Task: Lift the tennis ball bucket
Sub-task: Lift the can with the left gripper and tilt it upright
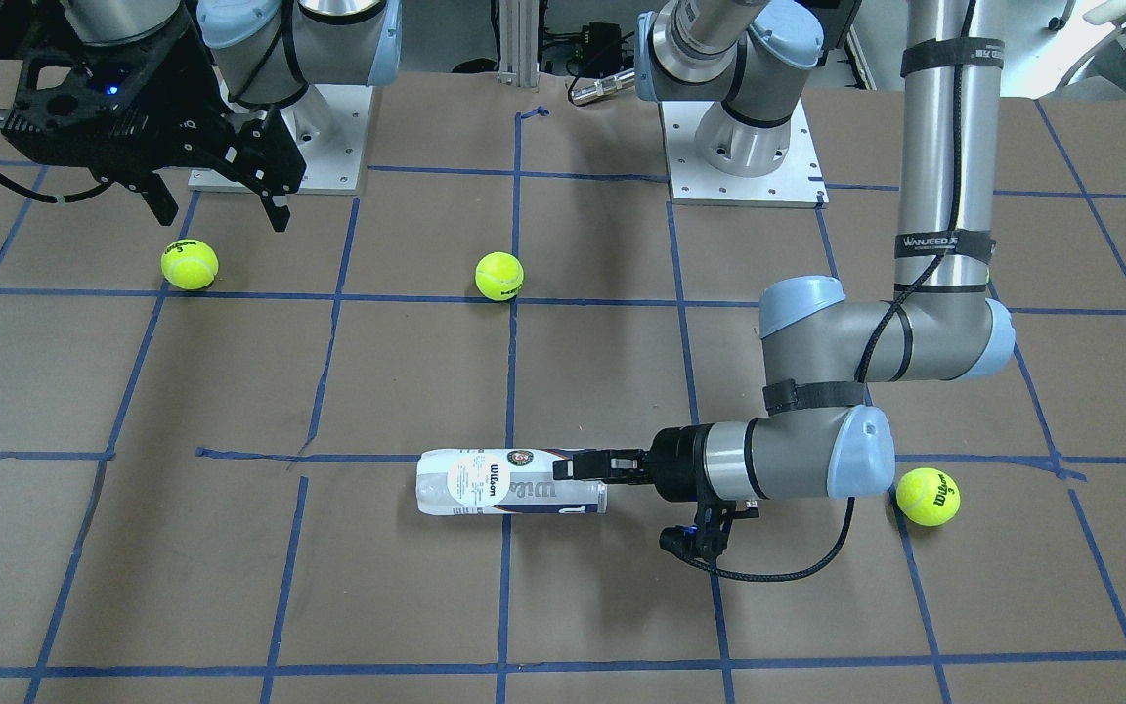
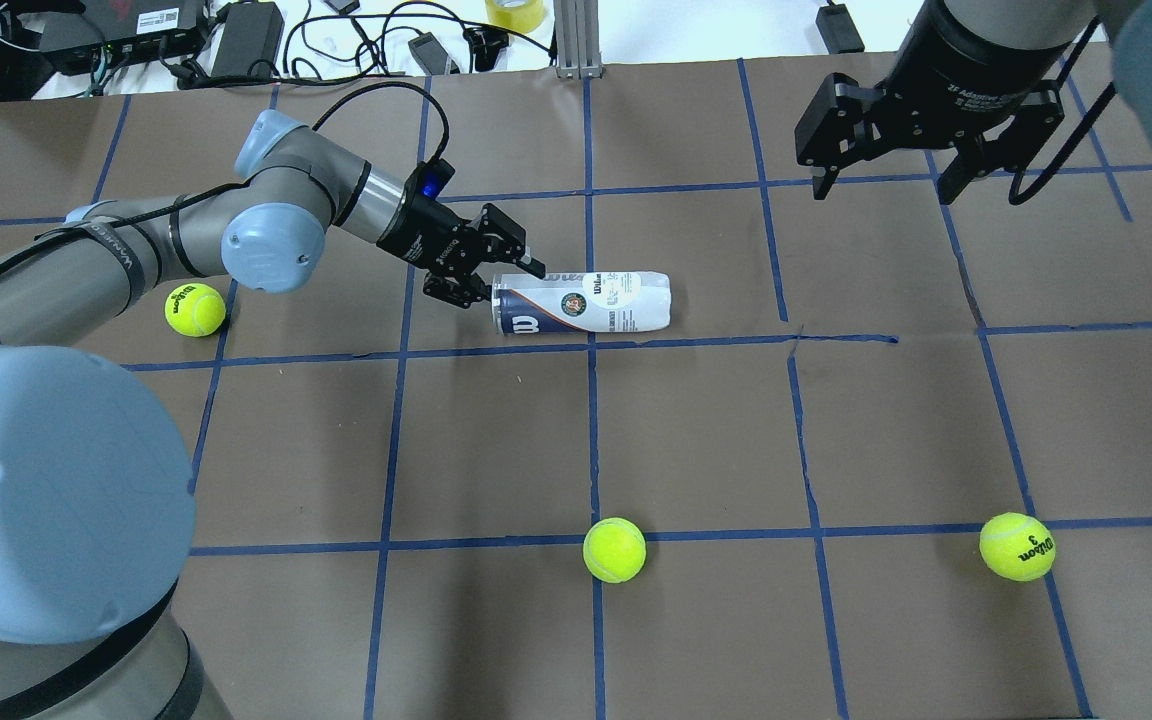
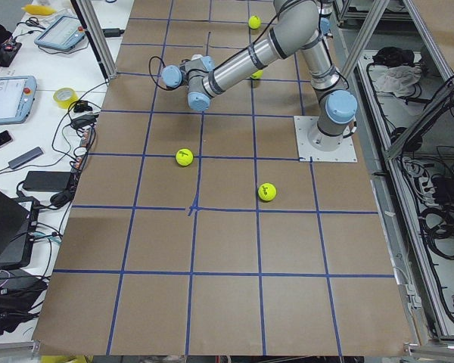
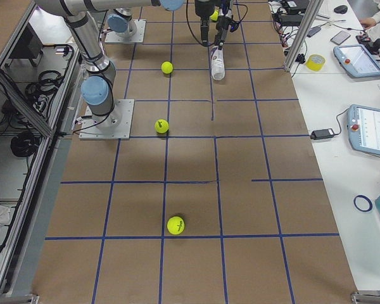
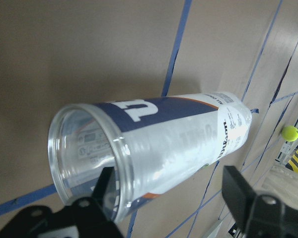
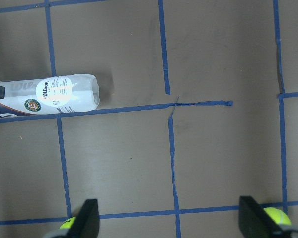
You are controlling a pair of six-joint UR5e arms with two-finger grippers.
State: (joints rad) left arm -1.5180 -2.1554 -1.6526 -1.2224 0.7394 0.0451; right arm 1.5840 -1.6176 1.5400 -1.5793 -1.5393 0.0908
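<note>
The tennis ball bucket (image 1: 504, 481) is a clear can with a white and navy Wilson label. It lies on its side on the brown table, also in the overhead view (image 2: 596, 300), and looks empty. My left gripper (image 2: 508, 283) is open at the can's open end. In the left wrist view (image 5: 169, 188) one finger (image 5: 105, 191) shows through the clear wall at the mouth and the other finger (image 5: 241, 196) is outside the can (image 5: 179, 129). My right gripper (image 2: 881, 170) is open and empty, high above the table and far from the can (image 6: 49, 96).
Five yellow-green tennis balls lie loose on the table, among them one (image 2: 195, 309) beside my left arm, one (image 2: 614, 549) at the near middle, one (image 2: 1017, 546) at the near right. Blue tape lines grid the table. Cables and boxes lie past the far edge (image 2: 236, 30).
</note>
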